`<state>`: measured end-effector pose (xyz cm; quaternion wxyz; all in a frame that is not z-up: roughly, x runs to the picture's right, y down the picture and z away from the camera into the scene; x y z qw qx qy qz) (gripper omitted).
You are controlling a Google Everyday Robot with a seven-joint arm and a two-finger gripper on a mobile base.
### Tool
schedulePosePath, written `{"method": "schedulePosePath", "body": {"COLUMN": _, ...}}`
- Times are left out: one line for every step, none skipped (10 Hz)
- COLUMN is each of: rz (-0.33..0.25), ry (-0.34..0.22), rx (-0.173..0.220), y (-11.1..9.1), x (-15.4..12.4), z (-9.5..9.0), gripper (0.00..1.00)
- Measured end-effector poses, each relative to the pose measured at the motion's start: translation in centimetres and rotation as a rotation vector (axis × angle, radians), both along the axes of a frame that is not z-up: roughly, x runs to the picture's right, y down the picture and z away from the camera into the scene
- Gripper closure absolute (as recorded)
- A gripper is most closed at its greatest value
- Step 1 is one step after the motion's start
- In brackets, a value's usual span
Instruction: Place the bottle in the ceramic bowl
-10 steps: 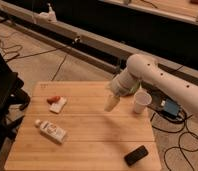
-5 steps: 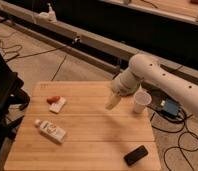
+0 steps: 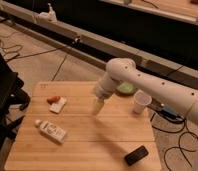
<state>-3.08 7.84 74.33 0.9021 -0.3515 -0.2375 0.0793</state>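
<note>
The gripper [image 3: 98, 106] has shifted left since the earlier frame, away from the paper cup [image 3: 141, 102]. Its jaws stand wide, holding nothing, over mid-table. You find the bottle [image 3: 51, 131] lying flat near the left edge of the table [image 3: 99, 145] (bare wood lies between). The ceramic bowl [image 3: 126, 89] sits at the far edge, partly behind the arm [image 3: 157, 87].

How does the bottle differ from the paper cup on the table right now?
Pose: the bottle lies flat at front left; the paper cup stands upright near the right edge. Look: the bottle is long with a printed label; the cup is plain and open-topped. Place: the cup stands next to the green bowl; the bottle is far from it. Both are white and untouched; the gripper hangs between them, jaws open, empty.
</note>
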Motion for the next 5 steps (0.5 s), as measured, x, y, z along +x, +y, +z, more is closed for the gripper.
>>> {"method": "schedulePosePath", "body": {"rz": -0.02, "ry": -0.028, "rx": -0.004, "y": 0.2, "x": -1.8, "z": 0.2, "gripper": 0.2}}
{"method": "schedulePosePath", "body": {"rz": -0.032, "ry": -0.051, "rx": -0.007, "y": 0.3, "x": -3.4, "z": 0.4, "gripper": 0.2}}
{"method": "schedulePosePath", "body": {"rz": -0.044, "ry": -0.075, "rx": -0.011, "y": 0.5, "x": -5.0, "z": 0.5, "gripper": 0.2}}
{"method": "schedulePosePath", "body": {"rz": -0.057, "ry": -0.103, "rx": -0.02, "y": 0.8, "x": -6.7, "z": 0.6, "gripper": 0.2}}
{"method": "schedulePosePath", "body": {"rz": -0.066, "ry": -0.121, "rx": -0.027, "y": 1.1, "x": -7.8, "z": 0.6, "gripper": 0.2}}
